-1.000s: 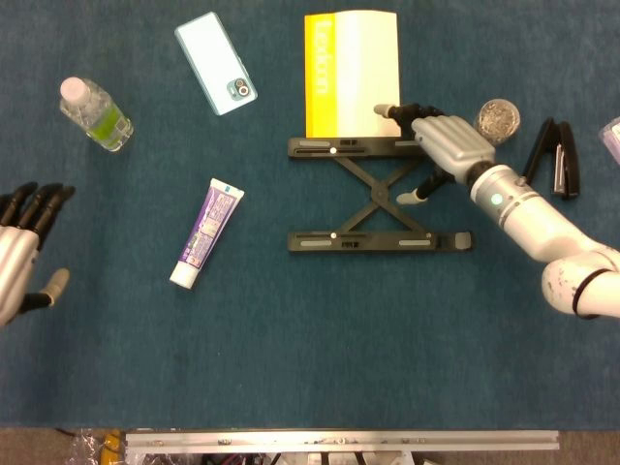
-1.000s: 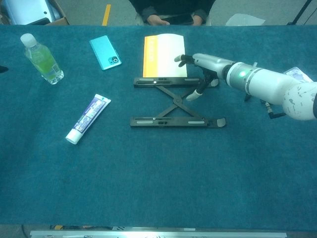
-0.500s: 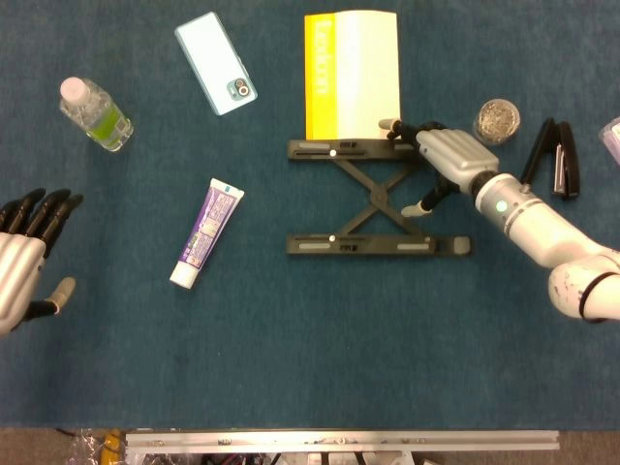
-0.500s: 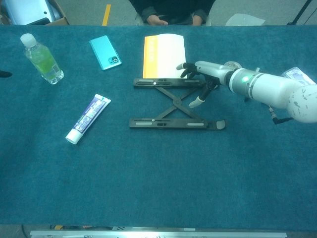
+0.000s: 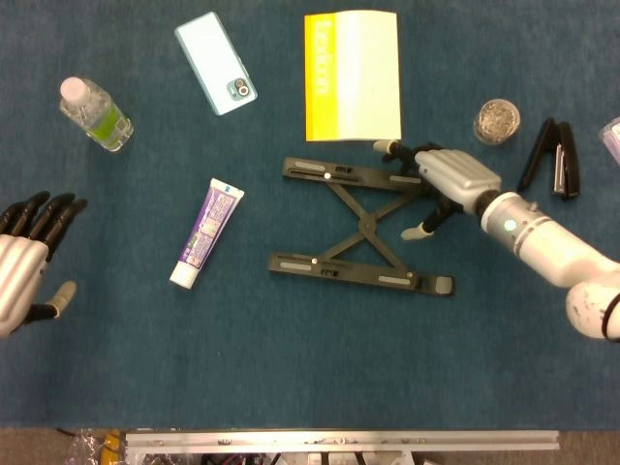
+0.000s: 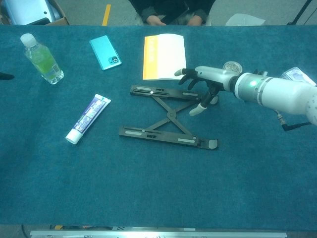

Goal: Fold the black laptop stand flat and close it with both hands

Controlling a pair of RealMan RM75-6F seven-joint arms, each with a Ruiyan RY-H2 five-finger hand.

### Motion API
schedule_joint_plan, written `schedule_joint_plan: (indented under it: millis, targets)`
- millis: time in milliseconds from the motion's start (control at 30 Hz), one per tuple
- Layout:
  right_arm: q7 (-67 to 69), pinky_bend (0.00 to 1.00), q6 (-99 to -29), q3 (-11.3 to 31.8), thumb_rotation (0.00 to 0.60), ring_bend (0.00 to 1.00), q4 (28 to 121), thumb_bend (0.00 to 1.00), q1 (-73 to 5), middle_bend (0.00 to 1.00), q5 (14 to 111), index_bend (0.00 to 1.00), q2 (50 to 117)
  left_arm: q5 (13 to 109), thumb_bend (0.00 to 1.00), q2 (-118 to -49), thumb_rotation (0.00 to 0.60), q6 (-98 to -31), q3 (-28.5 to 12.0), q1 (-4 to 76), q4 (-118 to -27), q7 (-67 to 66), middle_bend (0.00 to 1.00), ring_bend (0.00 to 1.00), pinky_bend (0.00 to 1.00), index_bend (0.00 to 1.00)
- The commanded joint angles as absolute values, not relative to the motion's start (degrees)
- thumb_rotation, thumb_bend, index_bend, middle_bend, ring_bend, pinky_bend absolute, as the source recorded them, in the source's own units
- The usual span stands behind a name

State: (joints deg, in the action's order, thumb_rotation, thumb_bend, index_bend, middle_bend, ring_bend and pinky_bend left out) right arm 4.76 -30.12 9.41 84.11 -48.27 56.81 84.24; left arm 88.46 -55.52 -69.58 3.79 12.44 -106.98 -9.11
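Blue-green cloth is covering the whole table, and on it the right hand (image 5: 453,177) is resting with its fingers spread over the right end of the far bar of the laptop stand (image 5: 360,225), thumb hanging down on the near side; it is pressing or hooking the bar rather than wrapping it, and I cannot tell whether any finger is truly gripping. Compared with a moment ago the hand is drawing that bar toward the near side and a little leftward, so the stand is now lying skewed: the far bar has come away from the yellow booklet (image 5: 352,74) it was touching, and the near bar is sliding down-left to right at a slant, with the crossed struts still spread wide between them. So the stand is shifting across the cloth more than it is folding; the two bars are still well apart, which suggests the closing step is barely begun and needs something holding the other bar. The left hand (image 5: 24,262) is hovering open at the far left edge, fingers apart and holding nothing, well away from the stand, so the two-handed part is not yet happening. Further out, a toothpaste tube (image 5: 206,233) is lying left of the stand, a phone (image 5: 216,63) and a water bottle (image 5: 95,114) are sitting toward the far left, and a small round jar (image 5: 496,120) and a black stapler (image 5: 554,159) are sitting just right of the hand.
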Motion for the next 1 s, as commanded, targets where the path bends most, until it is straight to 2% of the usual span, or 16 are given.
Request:
schedule_joint_plan:
  millis: [33,133,433,1000]
  targets:
    - [4.57,0.08,-30.62,9.28,0.600,0.22,84.62,0.00,-48.16,0.17,56.59,0.00,83.79,89.52,0.32,-55.10,0.600,-69.35,4.31,12.68,-106.94,-8.87,0.04,0.01,0.08,0.02]
    - [4.09,0.08,-32.00,9.23,0.600,0.22,84.37,0.00,-48.02,0.17,56.02,0.00,83.30,90.14,0.32,-53.88,0.600,-67.19,5.56,13.30,-108.57,-10.17,0.00,0.00,0.05,0.00]
    - [2.97,0.08,-32.85,7.61,0.600,0.15,84.38,0.00,-47.78,0.17,55.12,0.00,83.87,89.64,0.32,-56.66,0.600,-62.74,5.51,15.80,-111.91,-15.17,0.00,0.00,0.04,0.00]
    - [2.99,0.08,-31.94,5.96,0.600,0.14,85.00,0.00,-47.73,0.16,55.32,0.00,85.20,84.49,0.32,-62.91,0.600,-57.93,4.87,19.29,-114.77,-23.48,0.00,0.00,0.01,0.00]
